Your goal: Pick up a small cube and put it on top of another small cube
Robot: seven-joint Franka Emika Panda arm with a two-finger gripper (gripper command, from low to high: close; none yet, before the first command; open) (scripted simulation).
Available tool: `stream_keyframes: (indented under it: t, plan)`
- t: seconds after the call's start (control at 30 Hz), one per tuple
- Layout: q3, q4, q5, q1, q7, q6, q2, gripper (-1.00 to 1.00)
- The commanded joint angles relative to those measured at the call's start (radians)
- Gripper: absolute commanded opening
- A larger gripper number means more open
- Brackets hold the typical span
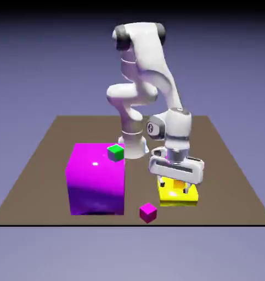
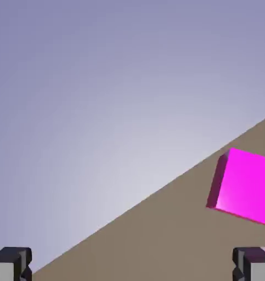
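The small magenta-pink cube lies on the brown table near its front edge. It shows again in the hand view as a magenta cube at the right, off to the side of the fingers. A small green cube sits at the far right top corner of the huge glossy magenta cube. My gripper hangs tilted just over a yellow block, to the right of and behind the small cube. In the hand view the gripper is open, its fingertips wide apart with nothing between them.
The huge magenta cube fills the exterior view's left part of the table. The yellow block lies flat under the hand. The table's front edge runs just past the small cube.
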Motion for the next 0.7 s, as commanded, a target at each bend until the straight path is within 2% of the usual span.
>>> stream_keyframes:
  t: [0.0,0.1,0.3,0.33,0.53,0.67]
  plan:
    - [-0.019,-0.008,-0.014,-0.022,0.044,-0.005,0.016,0.00]
    - [-0.045,-0.020,-0.033,-0.051,0.103,-0.012,0.037,0.00]
    - [-0.155,0.051,-0.137,0.023,0.196,0.121,0.235,0.00]
    - [-0.155,0.051,-0.137,0.023,0.196,0.121,0.235,-1.00]
    - [-0.054,-0.014,-0.042,-0.045,0.111,-0.001,0.054,-1.00]
    - [0.063,-0.083,0.066,-0.016,0.124,-0.077,-0.091,-1.00]
